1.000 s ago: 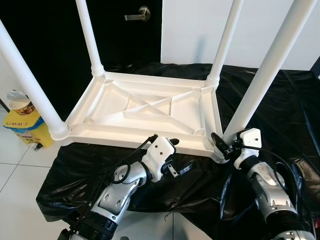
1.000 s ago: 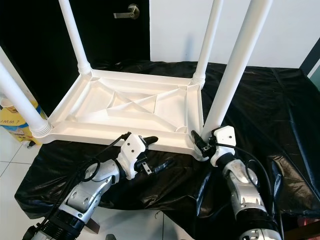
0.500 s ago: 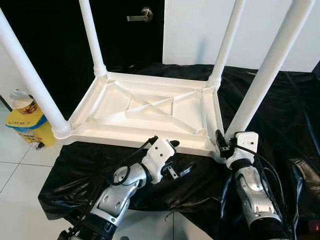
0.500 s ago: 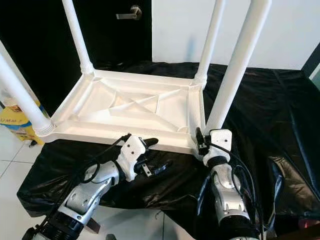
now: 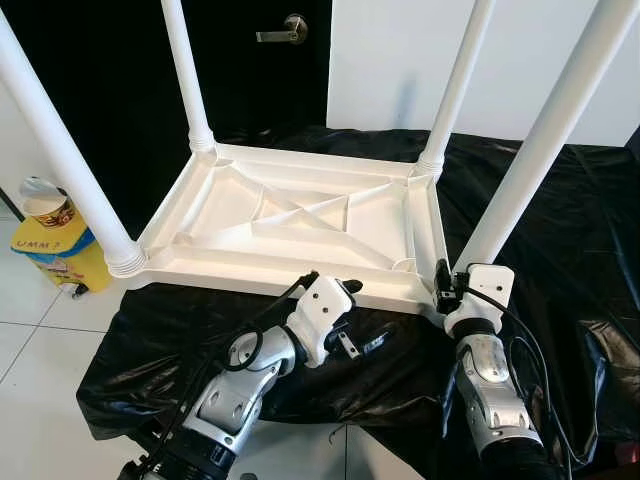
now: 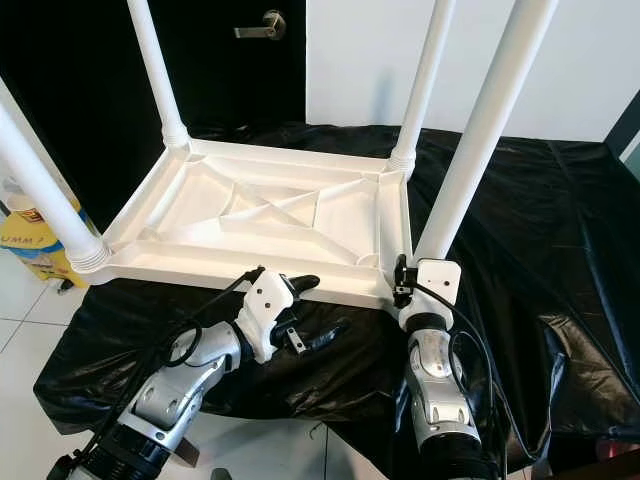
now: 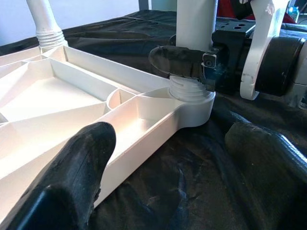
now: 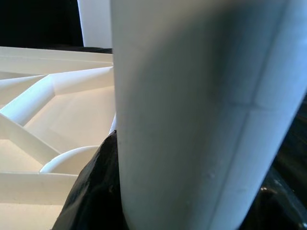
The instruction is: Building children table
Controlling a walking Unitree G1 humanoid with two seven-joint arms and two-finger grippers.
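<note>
While the upturned white ribbed plastic table (image 5: pixel 300 225) lies on crinkled black sheeting (image 5: pixel 560 200), I see my right gripper (image 7: pixel 192 64) clamping its near-corner smooth round leg (image 5: pixel 530 150); left gripper (image 5: pixel 350 320) spread beside the near rim.

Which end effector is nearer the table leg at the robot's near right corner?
Right. The right end effector is clamped around the near right leg at its base, just above the socket. The left end effector sits open by the tabletop's near edge, apart from that leg.
</note>
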